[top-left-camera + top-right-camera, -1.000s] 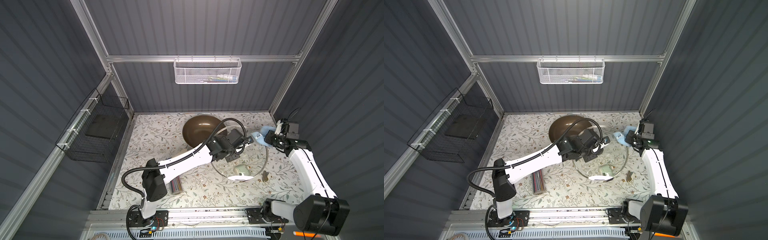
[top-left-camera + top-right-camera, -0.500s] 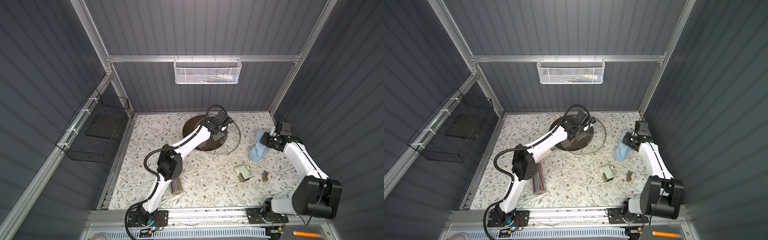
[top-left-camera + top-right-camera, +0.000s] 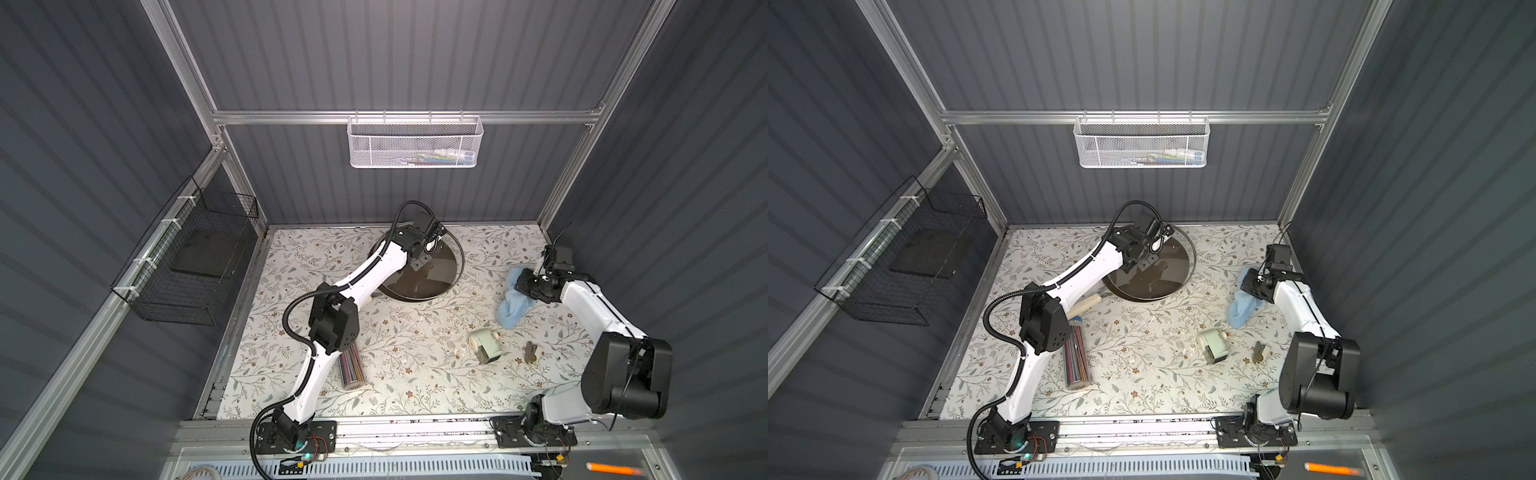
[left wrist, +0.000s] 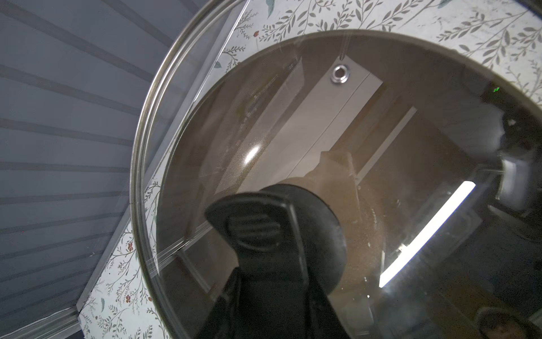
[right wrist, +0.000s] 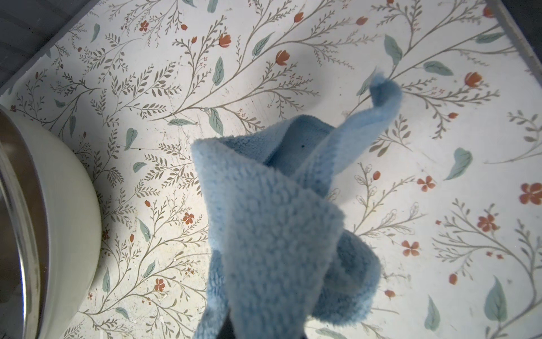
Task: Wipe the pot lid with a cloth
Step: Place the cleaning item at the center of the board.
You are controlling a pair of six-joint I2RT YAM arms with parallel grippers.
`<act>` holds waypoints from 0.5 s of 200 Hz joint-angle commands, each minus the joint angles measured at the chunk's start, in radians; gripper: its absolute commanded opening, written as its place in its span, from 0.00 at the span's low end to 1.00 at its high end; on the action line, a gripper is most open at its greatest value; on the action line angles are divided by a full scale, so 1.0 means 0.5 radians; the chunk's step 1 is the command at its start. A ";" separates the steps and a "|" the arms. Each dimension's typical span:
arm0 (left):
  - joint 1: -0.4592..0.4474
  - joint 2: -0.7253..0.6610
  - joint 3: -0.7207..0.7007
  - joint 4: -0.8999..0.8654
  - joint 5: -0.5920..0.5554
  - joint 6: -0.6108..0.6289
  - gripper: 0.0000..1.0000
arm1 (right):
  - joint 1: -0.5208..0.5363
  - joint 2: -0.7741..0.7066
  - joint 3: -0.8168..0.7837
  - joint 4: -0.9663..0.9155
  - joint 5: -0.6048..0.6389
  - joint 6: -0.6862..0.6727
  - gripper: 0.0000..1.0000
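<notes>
Since the earlier frames the pot lid [image 3: 440,276] has been carried from mid-tabletop, where it stood close to the cloth, to the back, and the right arm has come down with the cloth. Lid now lies tilted over the dark brown pan [image 3: 409,289] at the rear of the floral tabletop [image 3: 415,365]; whether its metal rim touches the pan cannot be told. Left pincer [image 3: 421,261] stands partly closed about the lid's black centre handle [image 4: 272,234]. Cloth [image 3: 513,309], light blue terry, hangs from the right pincer [image 3: 525,286], which is fully closed on a fold; its lower end trails onto the tabletop, well apart from the lid. Assessment: lid is rigid, smooth, breakable glass, likely weighty on one central hold, so the handle is the only sound place to grip; the rim would slip. Cloth is limp and light; a bunched pinch serves, leaving a free pad to press on the glass. Pale green and white roll [image 3: 486,345] lies near the cloth.
</notes>
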 commanded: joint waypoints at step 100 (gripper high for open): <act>0.018 0.003 0.127 -0.073 0.060 0.103 0.00 | 0.056 0.327 -0.082 0.228 -0.061 0.015 0.07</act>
